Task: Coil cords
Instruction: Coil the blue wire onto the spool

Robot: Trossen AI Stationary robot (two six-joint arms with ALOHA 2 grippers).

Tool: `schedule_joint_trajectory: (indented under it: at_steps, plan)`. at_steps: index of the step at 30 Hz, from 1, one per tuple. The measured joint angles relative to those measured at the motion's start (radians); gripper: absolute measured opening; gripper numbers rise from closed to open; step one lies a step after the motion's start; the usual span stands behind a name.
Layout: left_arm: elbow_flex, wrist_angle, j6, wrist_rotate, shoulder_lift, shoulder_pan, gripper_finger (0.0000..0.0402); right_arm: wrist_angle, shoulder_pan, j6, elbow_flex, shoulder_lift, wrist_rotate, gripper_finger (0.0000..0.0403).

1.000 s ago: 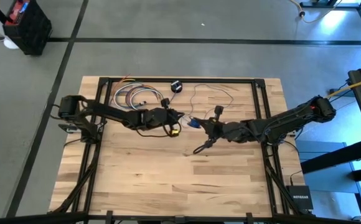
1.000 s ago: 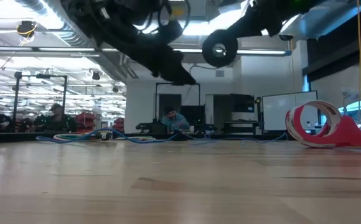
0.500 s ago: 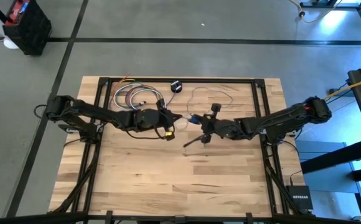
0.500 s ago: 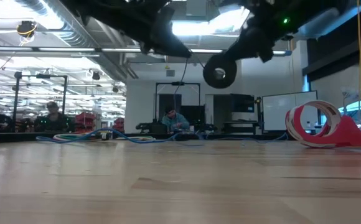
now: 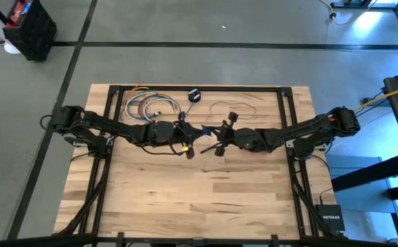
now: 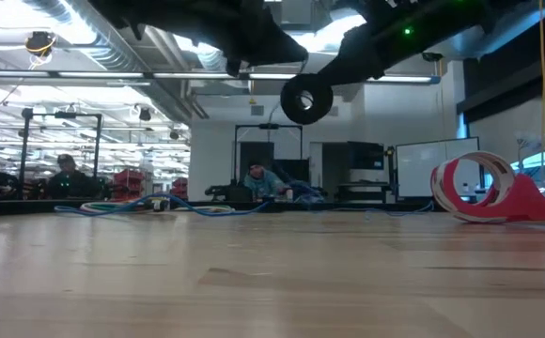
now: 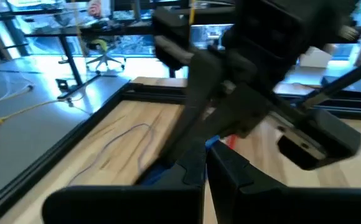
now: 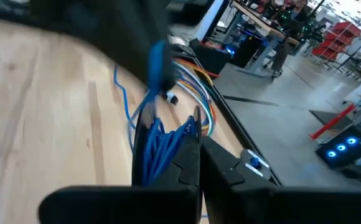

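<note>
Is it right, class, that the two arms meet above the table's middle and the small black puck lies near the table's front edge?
No. The puck lies near the table's far edge, as the high view shows. The arms do meet above its middle.

Even, bright overhead light fills the high view, with only faint shadows on the wooden table point(image 5: 185, 199) and a patch of bluish glare on the floor at the upper right of the frame. In the low view, ceiling lights point(image 6: 301, 42) in the upper centre flare white, leaving the arms crossing the top as dark silhouettes, and the nearest tabletop is soft. Both wrist views are smeared by blur, most heavily across their upper halves.
</note>
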Motion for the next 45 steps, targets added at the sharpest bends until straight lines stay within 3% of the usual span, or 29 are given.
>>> schedule_joint_trajectory:
  at_steps: [5, 12, 26, 37, 45]
  plan:
    - [0.001, 0.114, -0.012, 0.011, 0.065, -0.011, 0.0001, 0.016, -0.012, 0.047, 0.0, 0.0, -0.057, 0.0003]
    - [0.04, 0.125, -0.018, 0.01, 0.126, -0.014, 0.0001, 0.052, -0.024, 0.085, -0.003, 0.001, -0.079, 0.0003]
    - [0.042, 0.145, 0.058, 0.014, 0.121, -0.038, 0.0006, 0.082, -0.022, 0.093, -0.002, -0.041, -0.088, 0.0003]
    - [0.045, 0.086, 0.114, 0.022, 0.12, -0.059, 0.014, 0.102, -0.023, 0.095, 0.002, -0.042, -0.097, 0.0003]
    - [0.046, 0.088, 0.14, 0.016, 0.12, -0.069, 0.0166, 0.141, -0.023, 0.096, 0.002, -0.042, -0.097, 0.0003]
